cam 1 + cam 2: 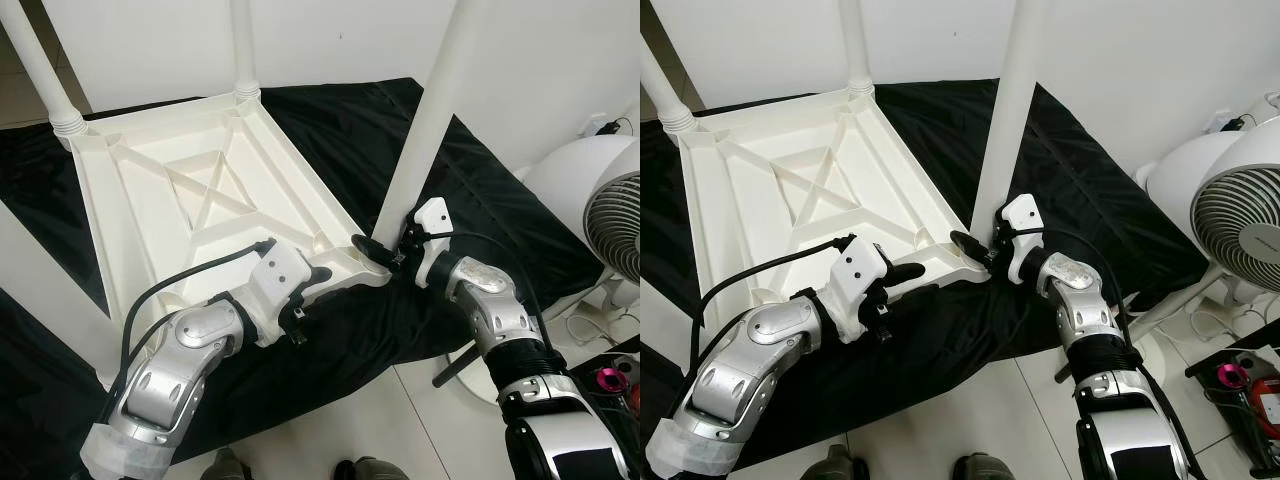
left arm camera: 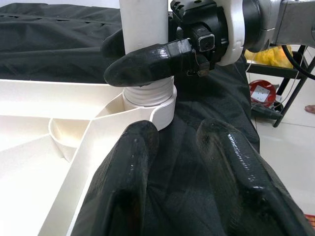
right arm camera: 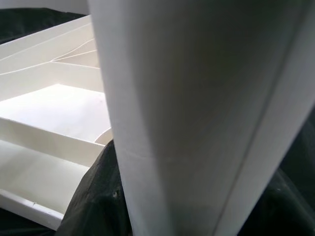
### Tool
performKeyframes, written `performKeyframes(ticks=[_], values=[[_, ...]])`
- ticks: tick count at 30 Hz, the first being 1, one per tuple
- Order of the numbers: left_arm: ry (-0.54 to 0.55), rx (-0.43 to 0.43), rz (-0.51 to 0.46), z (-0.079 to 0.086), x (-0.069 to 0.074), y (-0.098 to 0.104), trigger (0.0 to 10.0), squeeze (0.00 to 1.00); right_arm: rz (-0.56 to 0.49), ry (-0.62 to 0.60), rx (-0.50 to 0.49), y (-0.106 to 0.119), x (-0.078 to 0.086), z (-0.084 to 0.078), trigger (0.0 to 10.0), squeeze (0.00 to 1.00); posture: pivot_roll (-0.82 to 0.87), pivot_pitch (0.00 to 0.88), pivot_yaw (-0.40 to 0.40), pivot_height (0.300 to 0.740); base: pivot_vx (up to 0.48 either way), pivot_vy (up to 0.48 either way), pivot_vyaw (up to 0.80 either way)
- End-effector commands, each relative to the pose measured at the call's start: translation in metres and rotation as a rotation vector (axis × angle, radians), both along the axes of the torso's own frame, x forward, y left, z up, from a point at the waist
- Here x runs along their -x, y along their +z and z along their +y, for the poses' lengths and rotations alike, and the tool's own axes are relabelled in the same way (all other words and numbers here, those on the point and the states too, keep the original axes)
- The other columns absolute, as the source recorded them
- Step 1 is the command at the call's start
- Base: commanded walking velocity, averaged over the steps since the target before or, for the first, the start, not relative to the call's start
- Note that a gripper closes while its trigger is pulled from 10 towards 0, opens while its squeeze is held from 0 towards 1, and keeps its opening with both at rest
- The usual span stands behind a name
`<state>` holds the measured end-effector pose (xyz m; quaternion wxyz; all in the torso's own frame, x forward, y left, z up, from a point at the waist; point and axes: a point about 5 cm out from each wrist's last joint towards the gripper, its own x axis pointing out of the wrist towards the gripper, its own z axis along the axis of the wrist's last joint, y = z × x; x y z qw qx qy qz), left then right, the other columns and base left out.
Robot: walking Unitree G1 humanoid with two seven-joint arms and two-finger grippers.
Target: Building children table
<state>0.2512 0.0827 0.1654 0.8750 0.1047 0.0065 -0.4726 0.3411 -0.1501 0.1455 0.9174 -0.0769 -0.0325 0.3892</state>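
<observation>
While the white tabletop (image 1: 200,190) is laid upside down on a black cloth (image 1: 350,130) on a table, four legs are seen standing up from its corners. Two of them, a far leg (image 1: 243,45) and a left leg (image 1: 40,70), are placed at the far corners. A near leg (image 1: 430,110) is set in the socket (image 2: 150,96) at the near right corner and rises a little tilted. This leg is gripped low down, just above the socket, by the right gripper (image 1: 378,245); its black fingers (image 2: 142,64) are closed around the round post, as is seen in the left wrist view. The left gripper (image 1: 330,272) is held at the near edge of the tabletop, close to the same corner. Its fingers (image 2: 123,182) are spread apart, one is lying on the white rim and the other over the cloth, and nothing is held between them. A white fan (image 1: 1230,210) is placed on the tiled floor (image 1: 970,410) at the right, beside the cloth. Two shoes (image 1: 840,465) of a person are seen at the bottom edge.
</observation>
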Motion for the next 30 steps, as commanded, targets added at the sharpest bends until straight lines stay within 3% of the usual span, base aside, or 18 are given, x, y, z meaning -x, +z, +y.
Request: performKeyframes(ticks=[1, 5, 13, 15, 18, 20, 22, 24, 25, 26, 30], values=[[0.019, 0.006, 0.005, -0.001, 0.000, 0.000, 10.0, 0.00, 0.050, -0.026, 0.000, -0.016, 0.008, -0.003, 10.0, 0.00, -0.07, 0.064, -0.012, 0.740, 0.000, 0.000, 0.00], [0.025, 0.006, 0.005, 0.000, -0.002, 0.001, 10.0, 0.00, 0.042, -0.057, -0.029, -0.016, 0.011, 0.000, 10.0, 0.00, -0.07, 0.067, -0.012, 0.740, 0.000, 0.000, 0.00], [0.032, 0.013, 0.006, -0.002, -0.004, 0.002, 10.0, 0.00, 0.066, -0.288, -0.053, -0.020, 0.008, 0.009, 10.0, 0.00, -0.08, 0.070, -0.011, 0.740, 0.000, 0.000, 0.00], [0.033, 0.018, 0.007, -0.002, -0.003, 0.002, 10.0, 0.00, 0.111, -0.423, -0.121, -0.022, 0.012, 0.022, 10.0, 0.00, -0.09, 0.071, -0.013, 0.740, 0.000, 0.000, 0.00], [0.034, 0.020, 0.007, -0.003, -0.003, 0.002, 10.0, 0.00, 0.130, -0.487, -0.137, -0.023, 0.014, 0.028, 10.0, 0.00, -0.09, 0.070, -0.015, 0.740, 0.000, 0.000, 0.00], [0.035, 0.025, 0.009, -0.004, -0.004, 0.002, 10.0, 0.00, 0.188, -0.614, -0.167, -0.028, 0.018, 0.036, 10.0, 0.00, -0.09, 0.071, -0.017, 0.740, 0.000, 0.000, 0.00], [0.035, 0.025, 0.009, -0.004, -0.004, 0.002, 10.0, 0.00, 0.188, -0.614, -0.167, -0.028, 0.018, 0.036, 10.0, 0.00, -0.09, 0.071, -0.017, 0.740, 0.000, 0.000, 0.00], [0.034, 0.028, 0.008, -0.005, -0.005, 0.003, 10.0, 0.00, 0.206, -0.652, -0.171, -0.031, 0.020, 0.044, 10.0, 0.00, -0.09, 0.070, -0.015, 0.740, 0.000, 0.000, 0.00], [0.033, 0.031, 0.006, -0.006, -0.005, 0.004, 10.0, 0.00, 0.226, -0.658, -0.192, -0.032, 0.023, 0.055, 10.0, 0.00, -0.09, 0.065, -0.015, 0.740, 0.000, 0.000, 0.00], [0.032, 0.036, 0.002, -0.007, -0.005, 0.004, 10.0, 0.00, 0.227, -0.623, -0.209, -0.031, 0.025, 0.067, 10.0, 0.00, -0.09, 0.063, -0.015, 0.740, 0.000, 0.000, 0.00], [0.029, 0.039, -0.002, -0.009, -0.006, 0.005, 10.0, 0.00, 0.213, -0.565, -0.245, -0.025, 0.028, 0.076, 10.0, 0.00, -0.10, 0.060, -0.014, 0.740, 0.000, 0.000, 0.00]])
